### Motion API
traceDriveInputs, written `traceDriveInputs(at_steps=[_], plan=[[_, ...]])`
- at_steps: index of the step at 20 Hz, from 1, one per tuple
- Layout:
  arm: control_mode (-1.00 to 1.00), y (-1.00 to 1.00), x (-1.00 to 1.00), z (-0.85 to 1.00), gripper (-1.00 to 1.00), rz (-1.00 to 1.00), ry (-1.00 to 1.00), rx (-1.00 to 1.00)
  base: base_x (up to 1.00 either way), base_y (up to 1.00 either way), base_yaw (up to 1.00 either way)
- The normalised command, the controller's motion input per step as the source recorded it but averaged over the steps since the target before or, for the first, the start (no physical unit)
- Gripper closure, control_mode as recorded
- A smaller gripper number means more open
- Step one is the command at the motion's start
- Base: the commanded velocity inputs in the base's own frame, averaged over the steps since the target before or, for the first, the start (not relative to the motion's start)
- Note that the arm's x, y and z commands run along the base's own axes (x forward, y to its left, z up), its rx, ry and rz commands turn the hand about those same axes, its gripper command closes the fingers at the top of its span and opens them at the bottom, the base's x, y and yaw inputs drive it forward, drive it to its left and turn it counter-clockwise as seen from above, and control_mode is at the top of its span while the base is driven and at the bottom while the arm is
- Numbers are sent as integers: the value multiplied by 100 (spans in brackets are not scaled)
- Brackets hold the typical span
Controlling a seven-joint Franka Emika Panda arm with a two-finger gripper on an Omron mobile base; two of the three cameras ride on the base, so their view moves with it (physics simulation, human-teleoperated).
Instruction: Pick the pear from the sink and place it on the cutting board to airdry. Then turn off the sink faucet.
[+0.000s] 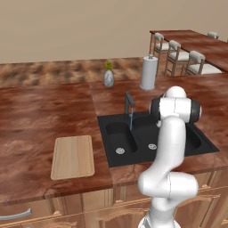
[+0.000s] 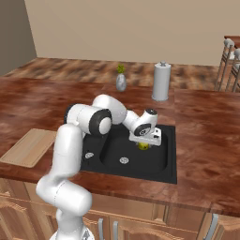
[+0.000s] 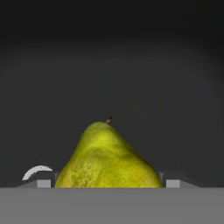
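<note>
Gripper (image 2: 144,145) is straddling the pear (image 3: 107,159), fingers at 3 and 9 o'clock; whether pinching, cannot tell.

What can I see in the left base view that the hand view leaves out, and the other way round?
The left base view takes in the sink faucet with its blue stream running, the cutting board on the counter left of the sink, the vase and the paper towel roll. The hand view gives a close look at the pear, stem and speckled skin, between the gripper fingertips. Both show the sink's black basin.
</note>
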Motion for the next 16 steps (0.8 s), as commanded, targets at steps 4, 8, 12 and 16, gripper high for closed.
traceDriveInputs(at_steps=[4,8,12,16], plan=[[-100,0,-34,59,100,4,-12,0,0,0,0],[-100,-4,-26,75,100,2,-9,0,0,0,0],[-100,0,-37,71,100,2,-9,0,0,0,0],[-100,0,-53,55,100,2,-11,0,0,0,0]])
